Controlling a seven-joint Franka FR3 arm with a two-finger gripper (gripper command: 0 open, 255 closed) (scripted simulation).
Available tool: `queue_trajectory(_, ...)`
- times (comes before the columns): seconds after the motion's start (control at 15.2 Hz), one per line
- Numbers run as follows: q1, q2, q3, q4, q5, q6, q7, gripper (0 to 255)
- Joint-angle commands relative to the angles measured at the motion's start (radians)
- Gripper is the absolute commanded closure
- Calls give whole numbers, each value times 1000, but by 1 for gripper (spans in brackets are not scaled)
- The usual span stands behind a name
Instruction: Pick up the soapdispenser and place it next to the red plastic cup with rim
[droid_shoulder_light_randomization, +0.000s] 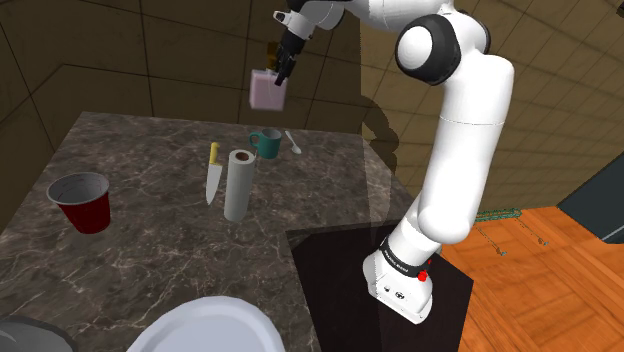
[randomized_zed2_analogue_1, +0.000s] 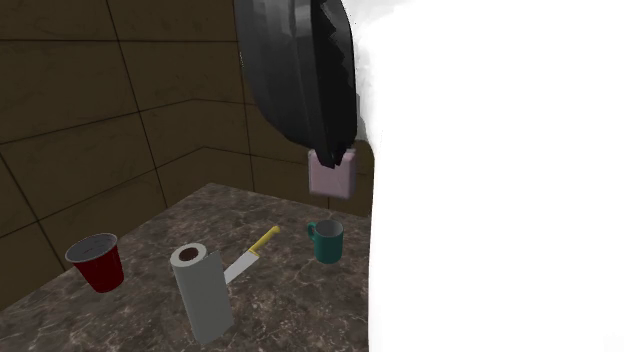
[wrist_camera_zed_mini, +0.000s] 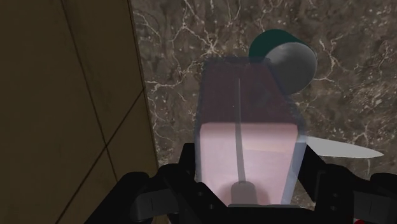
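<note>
The gripper (droid_shoulder_light_randomization: 282, 70) had its jaws closed on the dispenser (droid_shoulder_light_randomization: 266, 91), clasping its top so the pink body hung below, high over the mug (droid_shoulder_light_randomization: 267, 143). It was likely held that high to clear the roll (droid_shoulder_light_randomization: 238, 185) and knife (droid_shoulder_light_randomization: 213, 175) on the way to the cup (droid_shoulder_light_randomization: 82, 203), which stood well apart toward the shoulder view's left. The counter (droid_shoulder_light_randomization: 140, 150) was dark veined stone. Brown tiled walls (droid_shoulder_light_randomization: 100, 60) backed it, with a wooden floor (droid_shoulder_light_randomization: 540, 270) beside the stand.

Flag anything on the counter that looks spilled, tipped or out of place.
Nothing stands out. The cup, paper roll and mug stand upright, the knife lies flat beside the paper roll, and nothing is spilled. The dispenser is off the counter, clasped in the gripper.
</note>
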Motion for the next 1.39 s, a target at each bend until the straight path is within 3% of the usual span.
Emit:
queue_trajectory(0.0,-3,-4,-2,23,-4,-27,6,255)
queue_trajectory(1.32,-52,44,-7,363,2,-311,74,255)
